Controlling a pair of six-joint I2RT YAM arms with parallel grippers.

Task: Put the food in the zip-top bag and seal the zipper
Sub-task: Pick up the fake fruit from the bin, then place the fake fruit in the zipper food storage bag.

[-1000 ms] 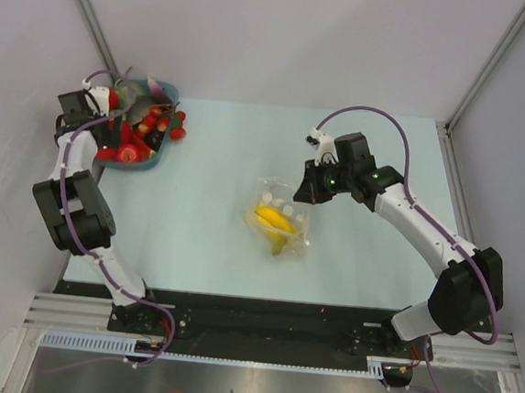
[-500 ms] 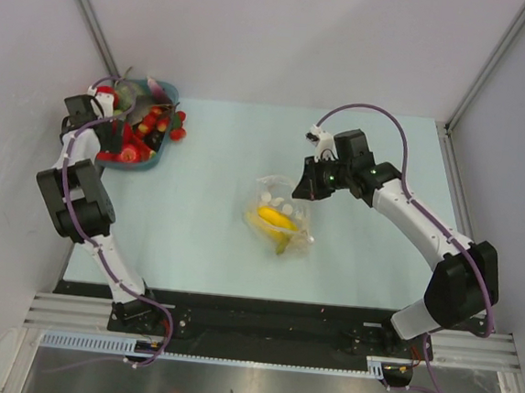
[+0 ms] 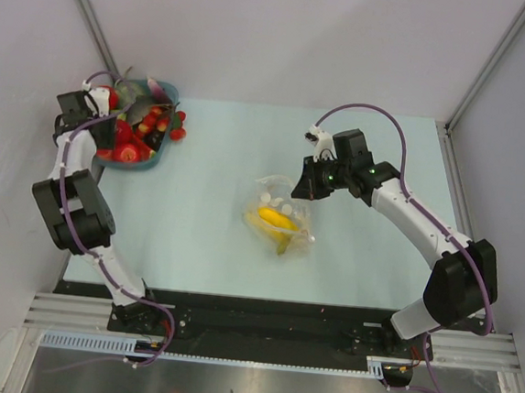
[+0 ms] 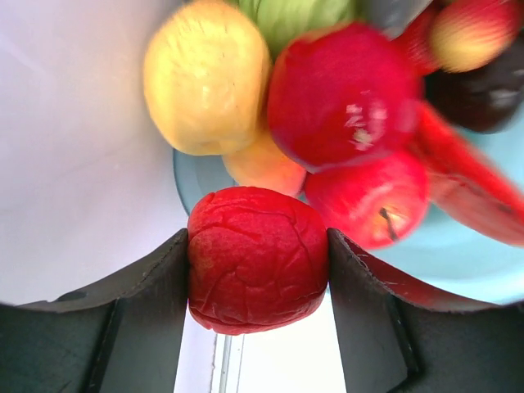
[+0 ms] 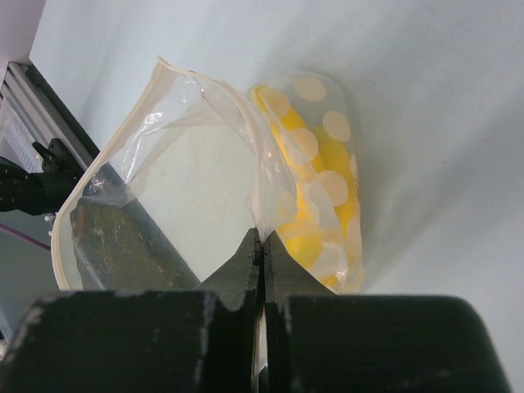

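Left gripper (image 4: 258,270): clamping a wrinkled red fruit (image 4: 258,246).
Right gripper (image 5: 262,246): pinching the whitish zipper (image 5: 98,139).
Zip-top bag (image 5: 196,188): gaping, showing yellow food (image 5: 327,164).

Clamped shut in the gripper (image 5: 262,248) at lower centre: whitish zipper (image 5: 259,192) of clear bag (image 5: 188,180), mouth gaping left, yellow fruit (image 5: 301,244) inside at right.

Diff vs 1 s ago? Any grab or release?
One grab, no release seen. The left claw, now shut on a red food piece at the blue basket, swung slightly and came back. The right claw edged left, pinching the zip-top bag. The yellow food in the bag stayed put.
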